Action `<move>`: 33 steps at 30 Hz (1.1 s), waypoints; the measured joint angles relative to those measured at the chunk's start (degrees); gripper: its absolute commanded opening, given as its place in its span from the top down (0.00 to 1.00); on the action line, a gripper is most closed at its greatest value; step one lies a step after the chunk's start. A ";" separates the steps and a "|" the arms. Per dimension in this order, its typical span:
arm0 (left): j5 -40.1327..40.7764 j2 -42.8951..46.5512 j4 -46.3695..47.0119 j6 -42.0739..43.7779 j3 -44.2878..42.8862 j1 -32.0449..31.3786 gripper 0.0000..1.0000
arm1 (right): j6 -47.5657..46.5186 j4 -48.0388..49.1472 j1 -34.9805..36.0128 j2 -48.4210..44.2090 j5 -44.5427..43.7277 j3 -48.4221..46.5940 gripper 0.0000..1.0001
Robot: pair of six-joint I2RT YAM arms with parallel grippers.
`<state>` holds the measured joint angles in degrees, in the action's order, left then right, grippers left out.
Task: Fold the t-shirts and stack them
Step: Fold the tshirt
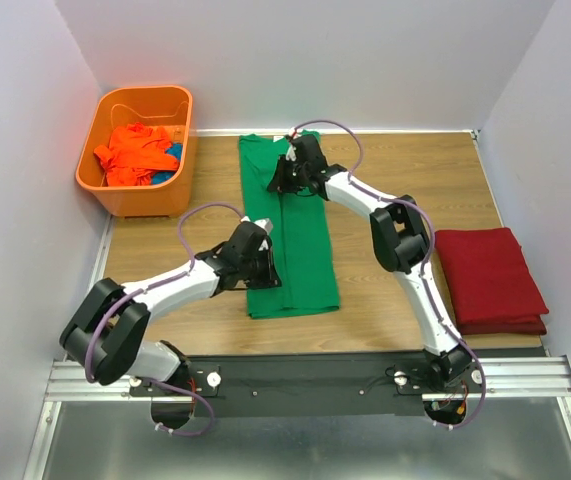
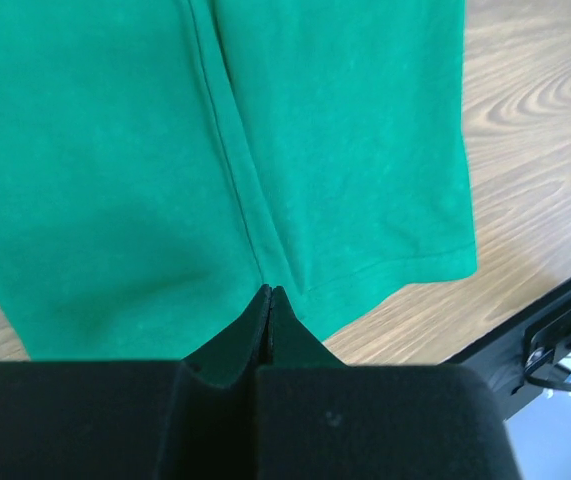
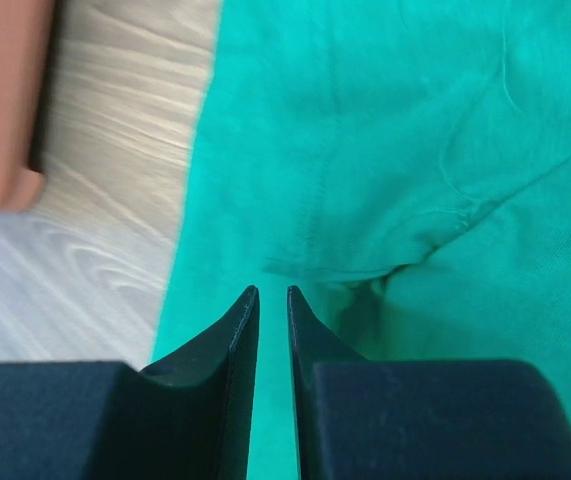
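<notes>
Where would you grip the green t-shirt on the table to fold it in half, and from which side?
Probably pinch the green t-shirt at its near hem corners, from above. It lies flat as a long narrow strip running near to far, so that hem can carry over to the far end.

The green shirt in the middle is bright green all over. The red shirt at the right is dark red. The basket at the upper left is orange. In it lie an orange shirt and some blue cloth. The table is brown wood with wavy lines. The arms are white and black, with purple wires.
</notes>
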<state>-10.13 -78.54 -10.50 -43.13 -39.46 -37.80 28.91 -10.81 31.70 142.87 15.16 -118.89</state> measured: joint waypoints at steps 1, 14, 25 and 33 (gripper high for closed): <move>-0.07 -0.33 0.28 0.00 0.20 -0.26 1.00 | 0.00 0.00 -0.11 0.59 -0.02 0.00 0.80; -2.38 -8.20 6.95 -0.02 1.92 -1.70 1.00 | 3.28 2.91 -3.72 2.86 0.81 1.79 0.84; -2.84 -14.58 8.26 1.60 -4.20 -0.33 1.00 | 4.59 3.96 -6.60 6.86 4.07 -3.63 0.83; -2.73 -14.38 6.86 3.52 -4.98 1.86 0.97 | 4.68 3.85 -7.82 8.11 6.19 -5.70 0.82</move>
<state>-12.86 -92.92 -3.64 -39.62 -44.45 -35.94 33.58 -6.96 23.88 150.98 21.34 -124.60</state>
